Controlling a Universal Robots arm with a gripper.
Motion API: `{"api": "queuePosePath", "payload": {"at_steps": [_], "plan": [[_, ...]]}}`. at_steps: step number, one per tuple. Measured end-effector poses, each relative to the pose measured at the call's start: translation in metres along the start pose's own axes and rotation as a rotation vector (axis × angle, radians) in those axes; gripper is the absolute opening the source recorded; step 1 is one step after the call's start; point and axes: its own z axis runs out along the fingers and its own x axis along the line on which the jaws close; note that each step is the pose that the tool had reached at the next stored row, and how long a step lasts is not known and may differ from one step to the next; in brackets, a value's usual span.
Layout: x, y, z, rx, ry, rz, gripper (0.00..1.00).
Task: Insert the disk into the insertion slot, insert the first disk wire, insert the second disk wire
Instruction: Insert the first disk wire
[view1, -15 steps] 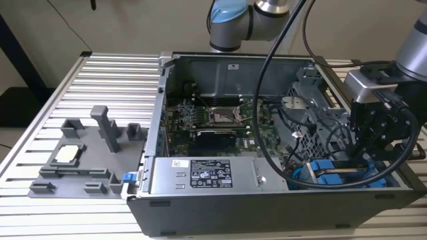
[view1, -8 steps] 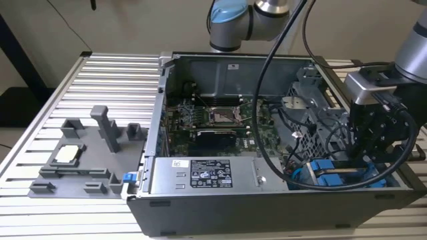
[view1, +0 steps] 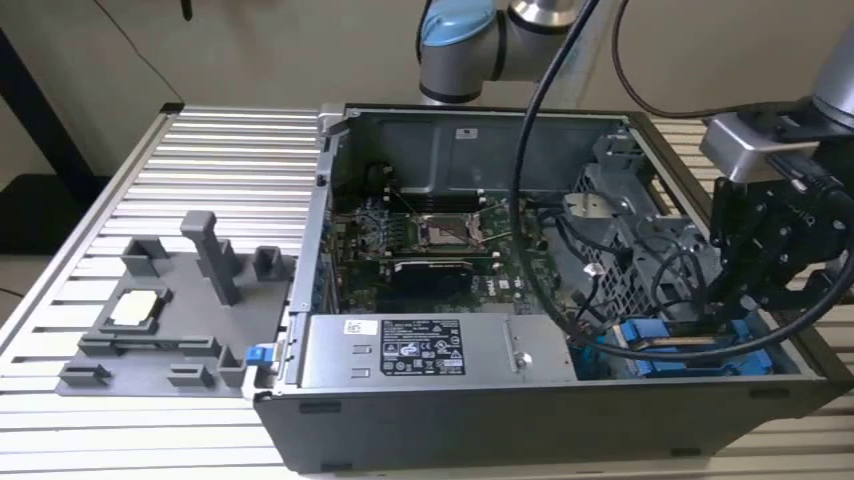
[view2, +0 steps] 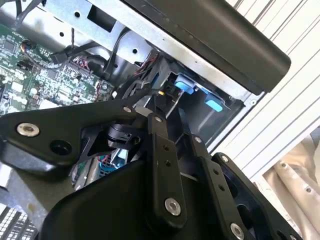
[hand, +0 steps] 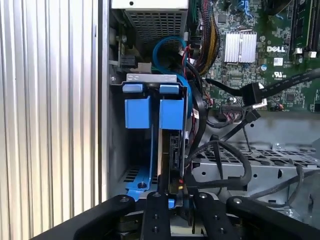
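An open computer case (view1: 534, 430) lies on the slatted metal counter (view1: 227, 170), toward the exterior view's right. The disk (view1: 667, 345) sits in the corner of the case past the end of the power supply (view1: 414, 350), on that same side. In the first wrist view the disk (hand: 172, 115) stands on edge inside the insertion slot (hand: 116, 145). Its two blue carrier tabs are side by side at the far end, and the slot's grey wall runs along the case side next to the counter (hand: 50, 100).

The hand (view1: 738, 318) reaches down into this corner over the near end of the disk. In both wrist views the hand (hand: 169, 192) (view2: 160, 97) is drawn narrow, with its tips close together at the disk's end. Thin yellow and red wires sit there, and I cannot tell what the tips pinch, if anything.

The corner is crowded. Black cables (hand: 220, 150) loop over the perforated cage just beside the slot and run across to the green motherboard (hand: 240, 30). A blue cable (hand: 165, 42) curls beyond the carrier tabs. In the exterior view the arm's own thick black cable (view1: 534, 130) hangs across the open case and over the motherboard (view1: 441, 235).

A grey fixture tray (view1: 160, 320) with upright posts rests near the counter's edge on the exterior view's left, well apart from the hand.
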Motion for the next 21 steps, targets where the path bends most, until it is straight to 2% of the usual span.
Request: {"api": "queuePosePath", "payload": {"at_steps": [4,9,15,17,21], "plan": [[0.0008,-0.0005,-0.0155,0.0000,0.0002,0.000,0.27],[0.0016,-0.0010,-0.0307,0.0001,0.0003,0.000,0.27],[0.0002,-0.0010,-0.0312,0.0000,0.0004,0.000,0.27],[-0.0039,-0.0011,-0.0313,0.0000,0.0002,0.000,0.27],[-0.0178,-0.0015,-0.0320,0.0000,0.0002,0.000,0.27]]}}
